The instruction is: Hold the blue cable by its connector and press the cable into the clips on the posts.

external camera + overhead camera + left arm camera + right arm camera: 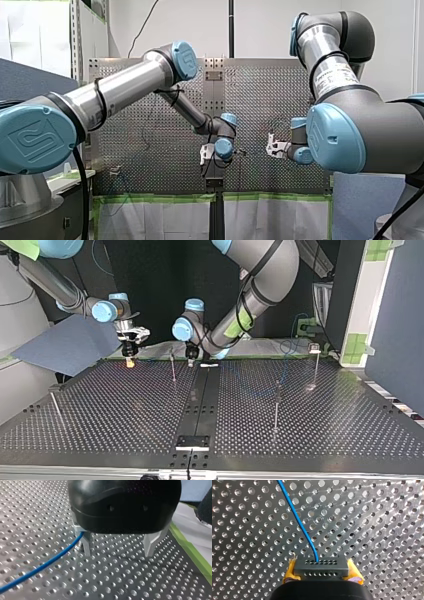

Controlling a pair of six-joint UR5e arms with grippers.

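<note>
In the right wrist view my right gripper (321, 573) has its yellow pads (288, 572) shut on a black connector (321, 565). The blue cable (295, 515) leaves the connector's face and runs ahead over the perforated table. My left gripper (117, 553) stands open just above the table, its two metal fingers (150, 545) wide apart with nothing between them. The blue cable (50, 563) runs above the table and passes the outer side of one finger. In the top view my right gripper (130, 359) is at the far left and my left gripper (191, 358) near the far middle, with a thin post (173, 369) between them.
More thin posts stand on the table in the top view: one at the right middle (276, 407), one at the far right (315, 364), one at the near left (54, 404). Green tape (192, 552) marks the table's edge beside my left gripper.
</note>
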